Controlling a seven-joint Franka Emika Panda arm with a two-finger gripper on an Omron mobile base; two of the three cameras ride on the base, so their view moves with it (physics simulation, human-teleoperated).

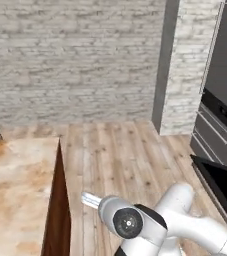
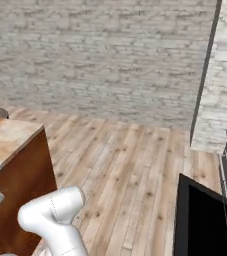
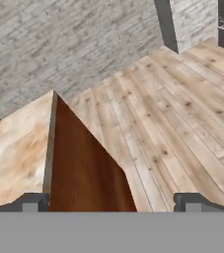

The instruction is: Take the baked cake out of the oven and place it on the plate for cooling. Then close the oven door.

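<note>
The oven door [image 2: 201, 220] hangs open at four o'clock, black and glassy; my pincer [image 3: 111, 201] spreads wide, holding nothing.

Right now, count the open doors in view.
1: the oven door, folded down and jutting out over the floor, low at the right of both base views. More doors may be hidden past the right edge.

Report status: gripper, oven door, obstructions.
Gripper open, holding nothing, aimed at the island counter corner. Oven door hanging open at right. Bare wood floor between.
</note>
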